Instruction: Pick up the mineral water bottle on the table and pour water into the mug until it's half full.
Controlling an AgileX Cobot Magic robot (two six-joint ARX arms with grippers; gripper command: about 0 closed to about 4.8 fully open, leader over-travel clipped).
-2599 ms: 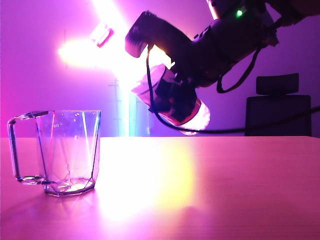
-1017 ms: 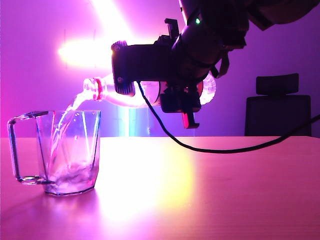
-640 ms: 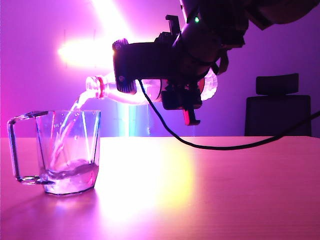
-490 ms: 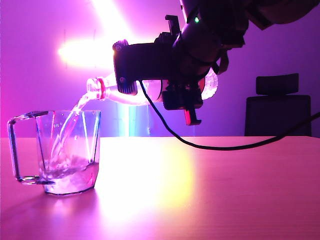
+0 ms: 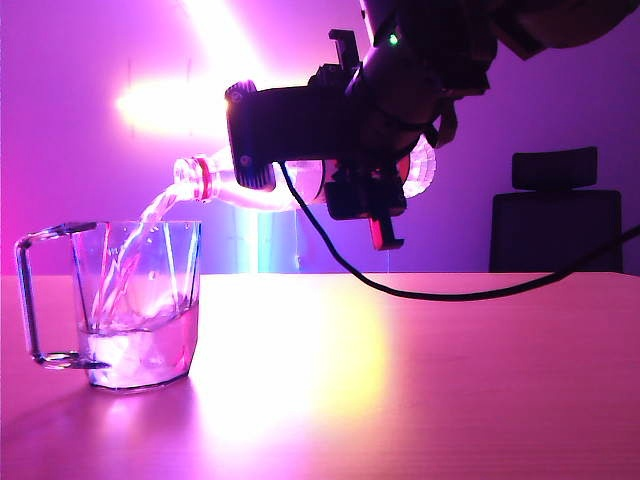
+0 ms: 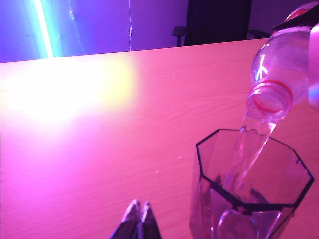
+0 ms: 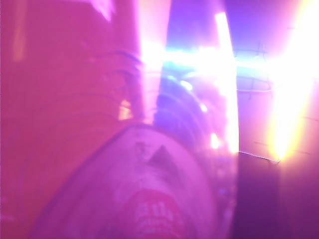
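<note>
Water pours from the tilted bottle into the mug.

The tall clear plastic mineral water bottle [image 5: 300,185] with a red neck ring lies almost level in the air, its open mouth just above the rim of the clear faceted plastic mug [image 5: 135,305] with a thin squared handle, which stands near the left edge of the pinkish-orange bench [image 5: 420,380]. A clear stream of water [image 6: 251,152] falls into the mug, filled in its lower part. The right tool [image 5: 365,200] is closed around the bottle's body. The left tool [image 6: 138,219] hangs over the bench beside the mug, its fingers together and empty.
</note>
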